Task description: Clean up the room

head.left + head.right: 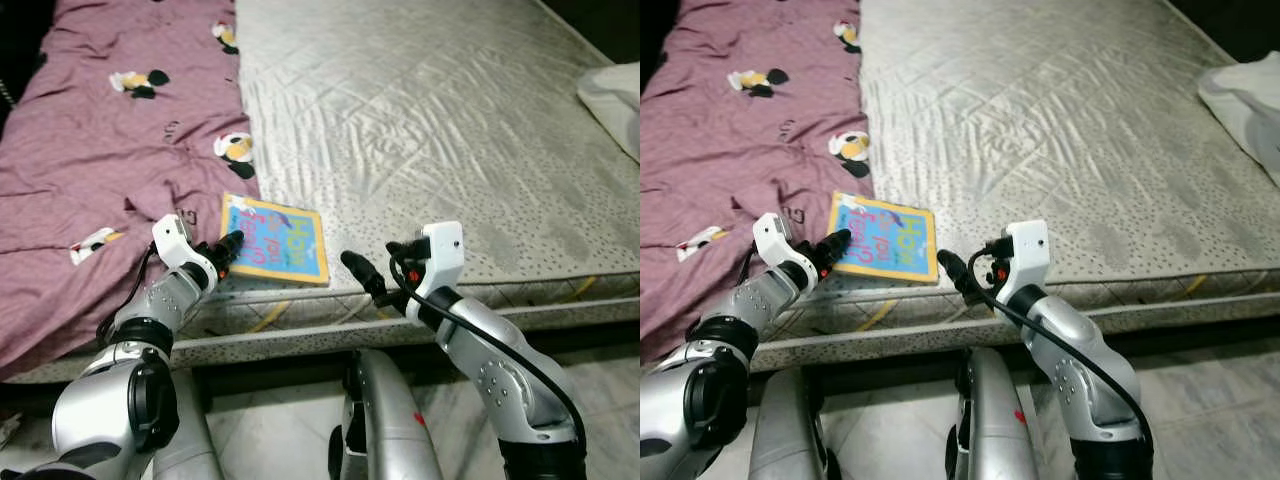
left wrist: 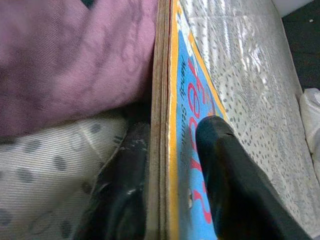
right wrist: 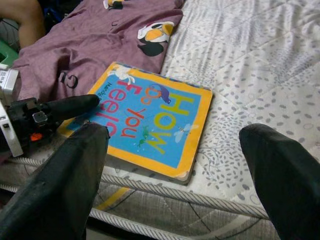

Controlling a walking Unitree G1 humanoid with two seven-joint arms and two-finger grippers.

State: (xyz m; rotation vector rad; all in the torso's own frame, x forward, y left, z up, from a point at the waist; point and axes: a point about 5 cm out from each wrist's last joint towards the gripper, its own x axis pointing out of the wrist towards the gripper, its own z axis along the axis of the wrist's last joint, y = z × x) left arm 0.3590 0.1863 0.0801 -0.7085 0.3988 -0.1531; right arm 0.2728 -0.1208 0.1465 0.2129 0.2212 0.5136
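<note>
A board book (image 1: 275, 240) with a blue cover and orange border, titled "How do you feel?", lies flat at the front edge of the mattress, beside the purple duvet. My left gripper (image 1: 228, 245) is shut on the book's left edge. In the left wrist view one black finger (image 2: 220, 160) presses on the cover (image 2: 187, 100) and the other (image 2: 127, 165) sits under the book. My right gripper (image 1: 372, 262) hangs open just off the mattress's front edge, to the right of the book and not touching it; the book (image 3: 150, 122) lies beyond its spread fingers.
A purple duvet (image 1: 100, 130) with penguin prints covers the left of the bed. The bare quilted mattress (image 1: 450, 130) stretches right, with a white cloth (image 1: 615, 95) at its far right. Tiled floor (image 1: 290, 430) lies below. Part of a person's limb (image 3: 25, 15) shows beyond the duvet.
</note>
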